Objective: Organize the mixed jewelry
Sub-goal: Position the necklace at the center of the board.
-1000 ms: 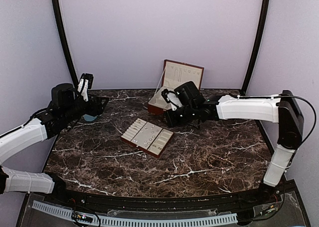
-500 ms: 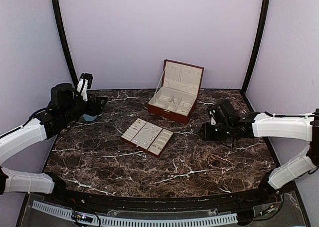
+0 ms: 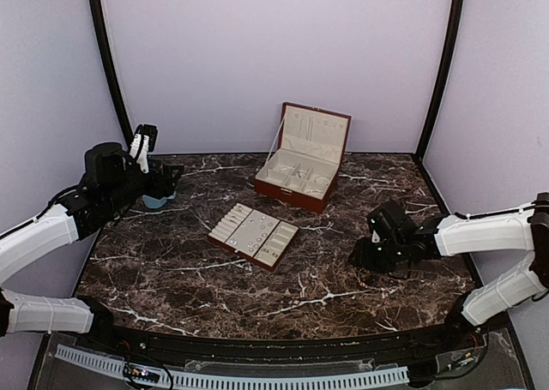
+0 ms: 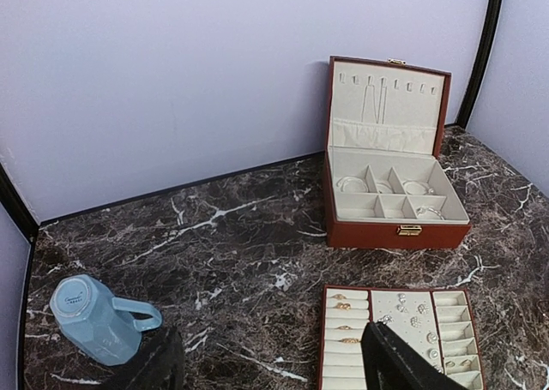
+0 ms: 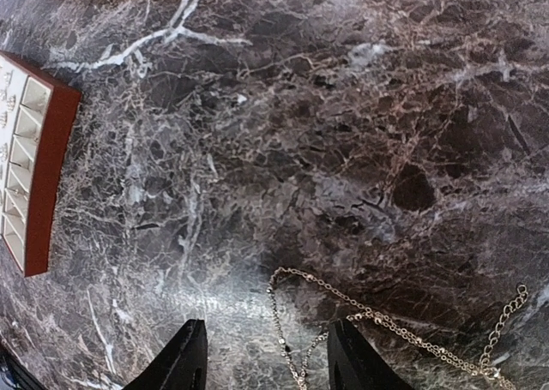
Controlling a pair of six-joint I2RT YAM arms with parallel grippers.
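Observation:
A thin gold chain (image 5: 335, 293) lies loose on the marble, a loop of it between my right gripper's (image 5: 268, 343) open fingers. That gripper (image 3: 364, 255) hovers low over the table's right side, empty. Small gold rings (image 4: 343, 305) and stud earrings (image 4: 412, 304) sit in the cream-lined tray (image 4: 322, 339), which is at centre in the top view (image 3: 233, 248). Bracelets lie in the open red-brown box (image 4: 377, 233). My left gripper (image 4: 270, 347) is open and empty, raised at the far left (image 3: 167, 177).
A blue cup (image 4: 96, 317) stands upside down at the left, below the left gripper (image 3: 154, 201). The open box (image 3: 287, 193) stands at the back centre, lid up. The tray's edge shows at the left in the right wrist view (image 5: 51, 176).
My right arm has drawn back from the box, moving right and toward the front, and now hangs low over the chain. The left arm has barely moved.

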